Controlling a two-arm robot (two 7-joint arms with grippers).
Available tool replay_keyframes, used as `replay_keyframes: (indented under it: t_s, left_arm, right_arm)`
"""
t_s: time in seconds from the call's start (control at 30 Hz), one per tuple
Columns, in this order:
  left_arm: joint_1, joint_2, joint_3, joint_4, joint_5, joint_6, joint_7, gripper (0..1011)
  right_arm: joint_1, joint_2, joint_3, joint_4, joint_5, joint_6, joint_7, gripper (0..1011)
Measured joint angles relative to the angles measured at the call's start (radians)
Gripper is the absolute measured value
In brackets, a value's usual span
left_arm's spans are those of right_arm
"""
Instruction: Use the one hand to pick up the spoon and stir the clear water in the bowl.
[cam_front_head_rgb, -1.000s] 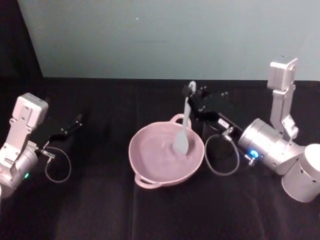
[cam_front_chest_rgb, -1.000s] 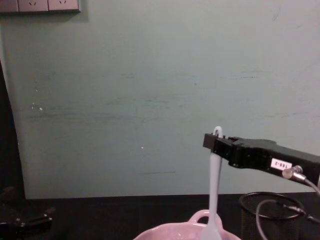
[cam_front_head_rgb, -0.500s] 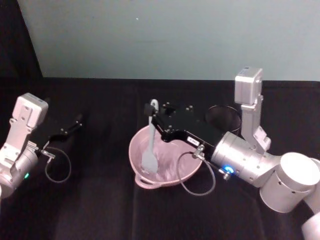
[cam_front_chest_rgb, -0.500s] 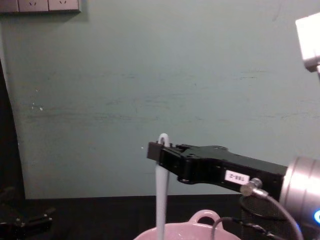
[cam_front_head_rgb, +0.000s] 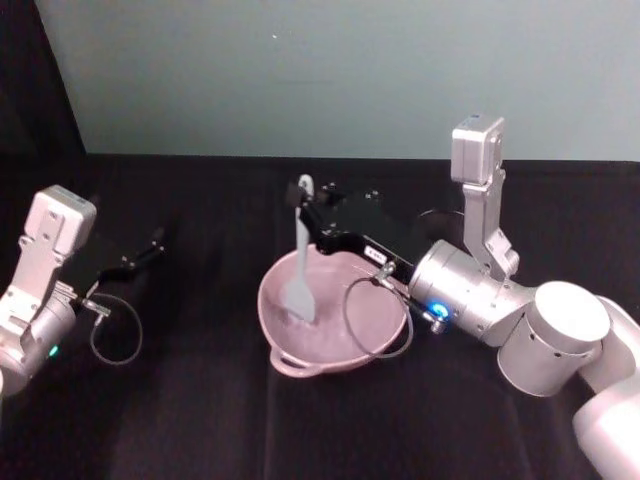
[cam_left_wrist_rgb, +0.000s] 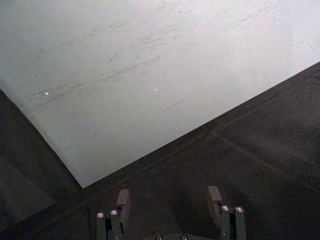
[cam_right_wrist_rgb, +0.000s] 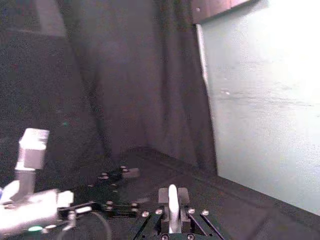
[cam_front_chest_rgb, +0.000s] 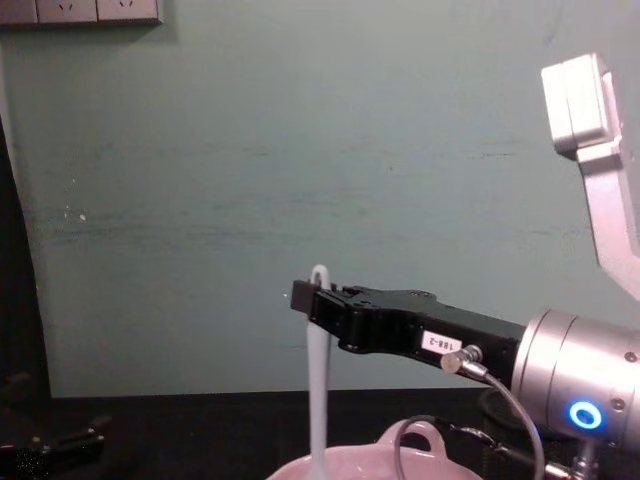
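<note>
The pale pink bowl (cam_front_head_rgb: 385, 325) sits mid-table, its rim and loop handle (cam_front_chest_rgb: 425, 437) low in the chest view. The white spoon (cam_front_head_rgb: 300, 270) stands nearly upright with its flat head down inside the bowl's left half. My right gripper (cam_front_head_rgb: 305, 205) is shut on the top of the spoon's handle; from the chest the spoon (cam_front_chest_rgb: 319, 400) hangs from the right gripper (cam_front_chest_rgb: 312, 298), and in the right wrist view the handle (cam_right_wrist_rgb: 172, 210) shows between the pads. My left gripper (cam_front_head_rgb: 150, 245) rests far left, its fingers (cam_left_wrist_rgb: 122, 200) apart with nothing between them.
A black mesh cup (cam_front_head_rgb: 440, 225) stands behind the right arm, mostly hidden. Cable loops hang from both wrists, one (cam_front_head_rgb: 375, 325) over the bowl. The table is covered in black cloth, with a pale green wall behind.
The right gripper carried the spoon from the bowl's right side across to its left half. In the last half second the arm shifted slightly toward the back. The left arm stayed put.
</note>
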Motion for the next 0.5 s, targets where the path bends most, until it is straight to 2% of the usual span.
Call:
replay_keyframes:
  t_s: [0.1, 0.2, 0.5]
  left_arm:
    - [0.000, 0.000, 0.000, 0.000, 0.000, 0.000, 0.000, 1011]
    - [0.000, 0.000, 0.000, 0.000, 0.000, 0.000, 0.000, 1011]
    - [0.000, 0.000, 0.000, 0.000, 0.000, 0.000, 0.000, 1011]
  right_arm:
    - [0.015, -0.006, 0.014, 0.039, -0.007, -0.010, -0.014, 121]
    - [0.017, -0.002, 0.027, 0.048, -0.016, -0.015, -0.027, 121]
    - [-0.010, 0.042, 0.089, 0.008, -0.048, -0.025, -0.071, 121]
